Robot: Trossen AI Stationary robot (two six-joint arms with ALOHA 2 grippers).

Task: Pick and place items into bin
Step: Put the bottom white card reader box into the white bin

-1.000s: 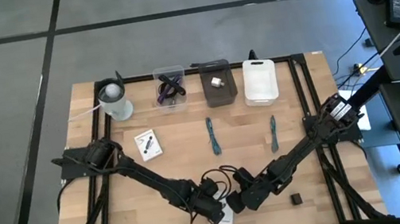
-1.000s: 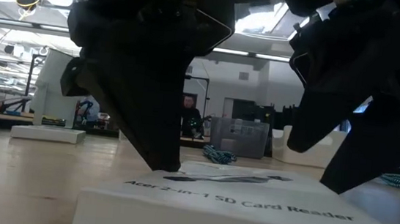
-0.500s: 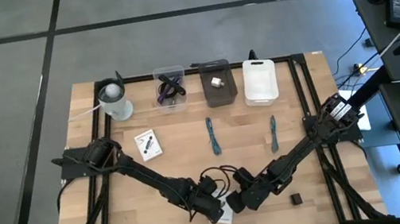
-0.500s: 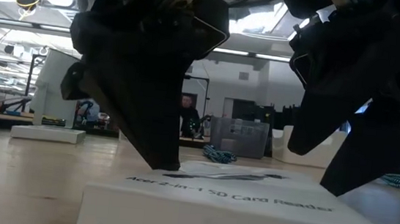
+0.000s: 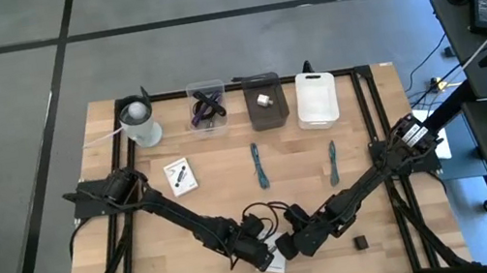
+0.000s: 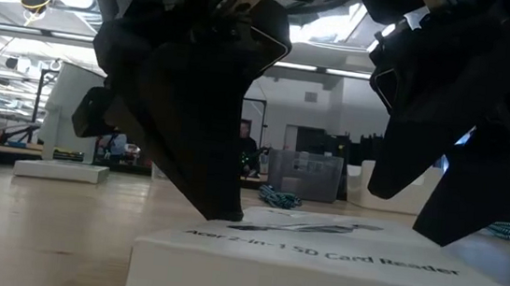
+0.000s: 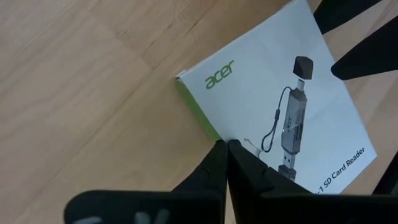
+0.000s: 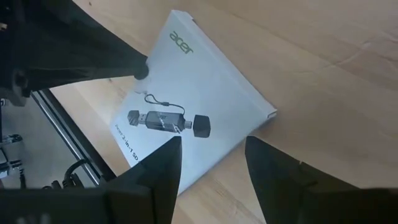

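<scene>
A white Acer card-reader box (image 5: 276,263) lies flat near the table's near edge, and both grippers are at it. My left gripper (image 7: 225,144) is shut, with its tips on the box top (image 7: 249,106) beside the green side. My right gripper (image 8: 212,140) is open and hangs over the box's other end (image 8: 186,87). A second white card (image 5: 180,175), a teal strap (image 5: 259,164), a grey-teal strap (image 5: 333,161) and a tiny black cube (image 5: 360,241) lie flat on the wood. My left gripper presses its shut fingertips (image 6: 216,210) down on the box's top face (image 7: 214,127), close to the long green edge. It comes from above, slanting. The box lies flat on the table. My right gripper's fingers (image 6: 434,231) reach the box's top, but whether they touch I cannot tell.
Along the far edge stand a grey cup (image 5: 139,122), a clear bin (image 5: 208,108) with purple and black things inside, a black bin (image 5: 265,101) and a white bin (image 5: 318,98). The two straps and the second white card lie between the bins and the grippers.
In the low view the box has slid a little toward the table's right, staying flat. My left gripper's shut fingers have moved the same way on top of it. My right gripper has kept still.
</scene>
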